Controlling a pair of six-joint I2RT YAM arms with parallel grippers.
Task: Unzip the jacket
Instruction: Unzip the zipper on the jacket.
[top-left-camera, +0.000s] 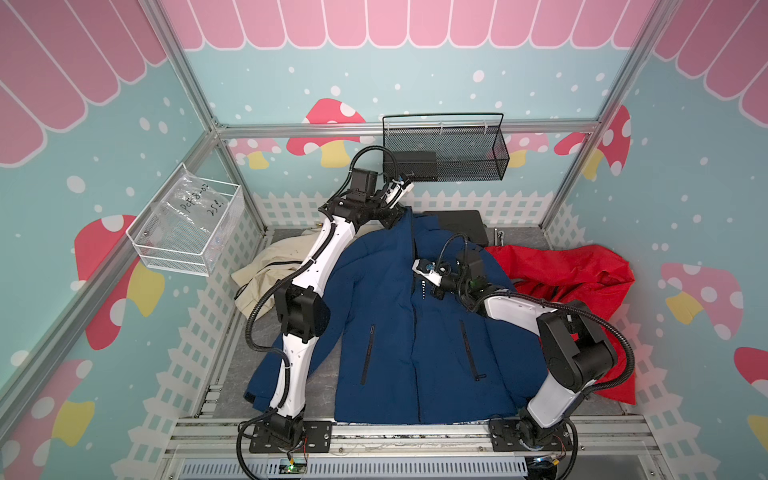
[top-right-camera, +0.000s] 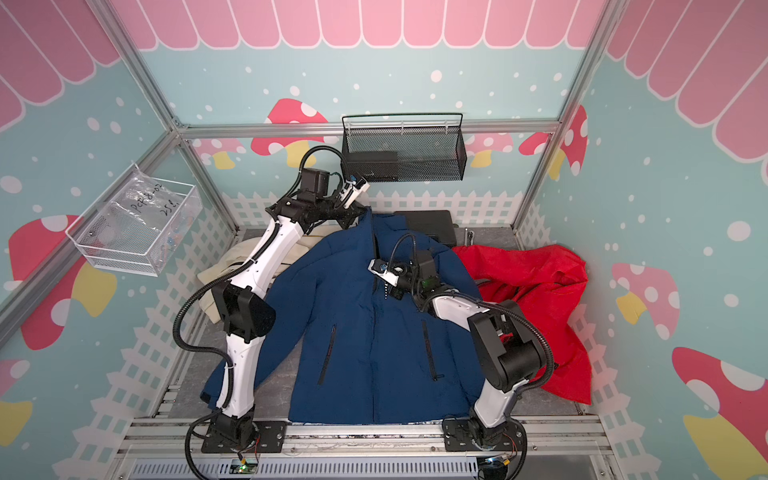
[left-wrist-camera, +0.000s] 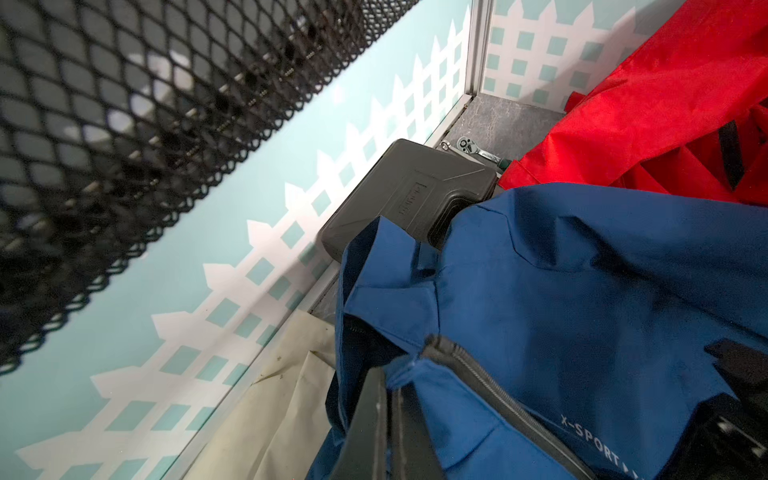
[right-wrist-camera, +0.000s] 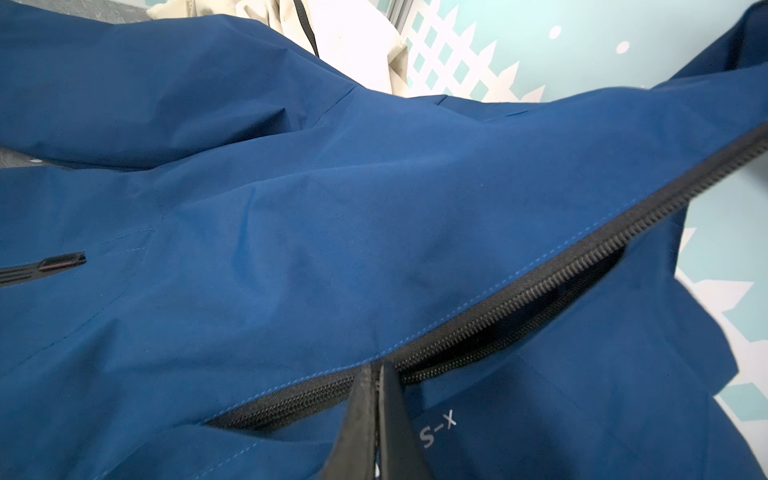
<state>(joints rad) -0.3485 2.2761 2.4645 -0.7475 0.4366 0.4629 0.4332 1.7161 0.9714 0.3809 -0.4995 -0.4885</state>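
Note:
The blue jacket (top-left-camera: 386, 332) (top-right-camera: 353, 332) lies front-up on the table. My left gripper (top-left-camera: 395, 218) (top-right-camera: 353, 218) is at the top of the collar, shut on a fold of blue collar fabric (left-wrist-camera: 411, 370) and holding it raised; its tips (left-wrist-camera: 390, 378) pinch beside the zipper's top end. My right gripper (top-left-camera: 434, 293) (top-right-camera: 395, 293) is at chest height on the front zipper (right-wrist-camera: 519, 303). Its fingertips (right-wrist-camera: 376, 368) are shut where the parted teeth meet, and the pull is hidden between them. On the collar side of them the zipper gapes open. On the hem side it is closed.
A red jacket (top-left-camera: 573, 282) is heaped at the right and a beige garment (top-left-camera: 266, 270) at the left. A black case (top-left-camera: 461, 226) and a ratchet wrench (left-wrist-camera: 478, 151) lie at the back wall. A black mesh basket (top-left-camera: 444, 149) hangs just above my left gripper; a white wire basket (top-left-camera: 187, 232) hangs on the left wall.

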